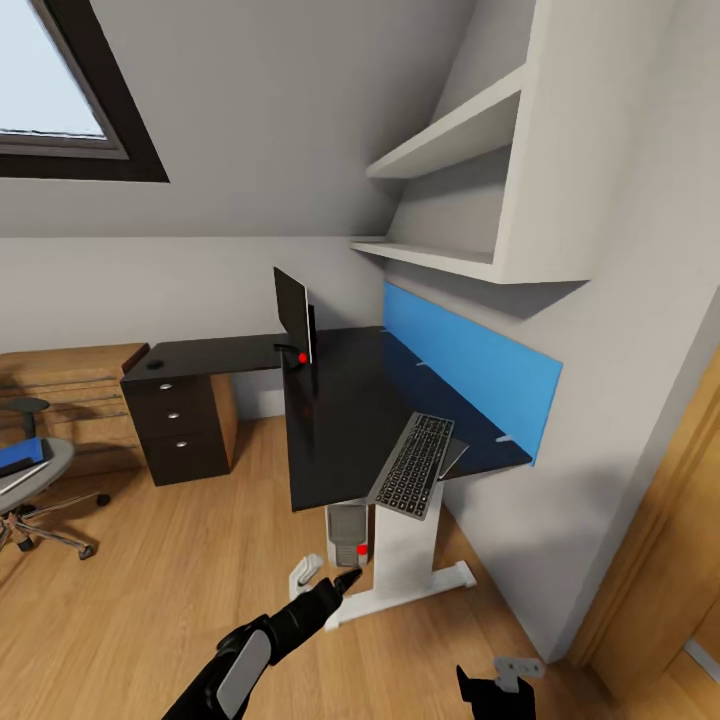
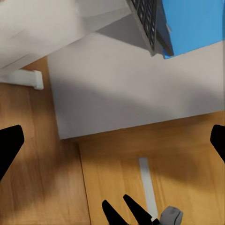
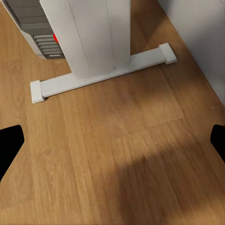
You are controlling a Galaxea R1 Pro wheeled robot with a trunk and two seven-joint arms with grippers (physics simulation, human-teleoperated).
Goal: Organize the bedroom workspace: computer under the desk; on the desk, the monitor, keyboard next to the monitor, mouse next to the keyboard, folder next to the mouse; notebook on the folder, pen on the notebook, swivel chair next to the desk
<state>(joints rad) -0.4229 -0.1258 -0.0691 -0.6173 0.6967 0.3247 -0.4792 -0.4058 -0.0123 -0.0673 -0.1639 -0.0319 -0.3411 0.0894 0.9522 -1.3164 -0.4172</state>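
Head view shows the desk [image 1: 350, 420] with the monitor [image 1: 293, 313] standing edge-on at its far left and the keyboard [image 1: 413, 465] tilted over the tabletop's near edge. The computer [image 1: 347, 533] sits on the floor beneath. Far left, the swivel chair [image 1: 35, 480] carries the folder [image 1: 22, 455]. Both wrist views show the jaws spread apart, holding nothing.
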